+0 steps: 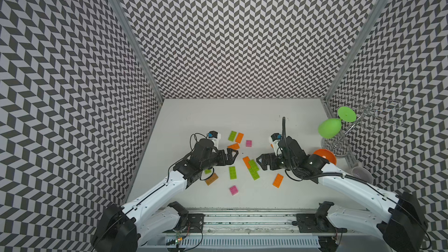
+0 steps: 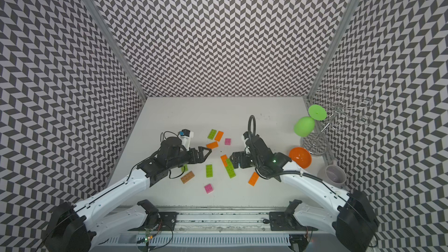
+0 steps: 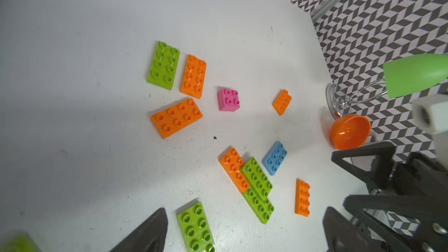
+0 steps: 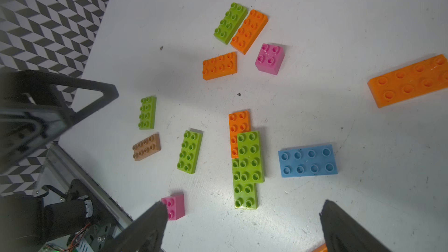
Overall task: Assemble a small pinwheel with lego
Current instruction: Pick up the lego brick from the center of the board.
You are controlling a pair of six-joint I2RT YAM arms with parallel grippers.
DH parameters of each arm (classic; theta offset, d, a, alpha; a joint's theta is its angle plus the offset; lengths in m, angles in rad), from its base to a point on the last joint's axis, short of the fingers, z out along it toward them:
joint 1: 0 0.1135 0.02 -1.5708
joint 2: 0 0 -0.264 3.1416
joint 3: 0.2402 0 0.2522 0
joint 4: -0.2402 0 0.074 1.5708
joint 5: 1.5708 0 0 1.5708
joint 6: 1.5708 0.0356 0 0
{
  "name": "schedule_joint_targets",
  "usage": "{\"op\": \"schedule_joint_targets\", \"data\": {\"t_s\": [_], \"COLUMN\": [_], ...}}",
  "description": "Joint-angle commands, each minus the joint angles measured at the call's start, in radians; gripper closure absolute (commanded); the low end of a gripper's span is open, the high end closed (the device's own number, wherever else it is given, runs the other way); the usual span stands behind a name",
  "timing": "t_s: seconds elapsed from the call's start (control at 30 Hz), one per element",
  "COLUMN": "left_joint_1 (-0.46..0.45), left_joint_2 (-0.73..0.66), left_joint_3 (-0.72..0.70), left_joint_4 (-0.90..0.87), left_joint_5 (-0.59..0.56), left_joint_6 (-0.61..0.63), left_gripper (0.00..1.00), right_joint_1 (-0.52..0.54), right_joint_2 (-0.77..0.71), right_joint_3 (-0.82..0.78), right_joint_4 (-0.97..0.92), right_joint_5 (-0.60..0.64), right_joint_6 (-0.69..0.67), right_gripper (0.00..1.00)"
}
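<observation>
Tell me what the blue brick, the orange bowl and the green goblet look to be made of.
Blue brick: moulded plastic, it seems, semi-matte; crisp hollow studs, even colour.
Orange bowl: likely plastic, glossy; a bright highlight inside.
Green goblet: probably plastic, matte; opaque, no sharp reflections.

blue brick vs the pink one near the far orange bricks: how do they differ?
The blue brick is oblong with eight studs; the pink brick is square with four. The blue brick looks thinner than the pink brick. Blue lies beside the green-topped stack; pink beside an orange brick. Both rest studs up on the table.
</observation>
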Motion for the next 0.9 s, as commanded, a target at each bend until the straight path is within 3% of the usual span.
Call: {"op": "schedule_joint_targets", "data": {"t_s": [0.0,0.13,0.3,0.5,0.87], "left_joint_1": [-0.003,0.018,0.168,0.275,0.284], "left_joint_2": [0.05,0.007,-0.066,-0.057,-0.036], "left_joint_3": [0.028,-0.002,-0.086,-0.095,-0.08], "left_joint_4": [0.048,0.095,0.191,0.163,0.154], "left_joint_5": [-0.024,-0.055,0.085,0.179,0.197], "left_joint_6": [-0.036,-0.025,-0.043,-0.04,0.005], "left_gripper": [0.0,0.01,0.0,0.0,0.0], "right_joint_1": [-0.001,0.001,0.001,-0.001,-0.006], "right_joint_2": [0.18,0.372,0.504,0.606,0.664], "right_joint_3": [0.162,0.327,0.425,0.471,0.473], "right_joint_4": [-0.199,-0.38,-0.436,-0.451,-0.465], "right_joint_5": [-0.017,-0.012,0.033,0.073,0.096], "right_joint_6": [-0.032,-0.081,-0.124,-0.141,-0.147], "right_gripper": [0.15,0.42,0.57,0.61,0.82]}}
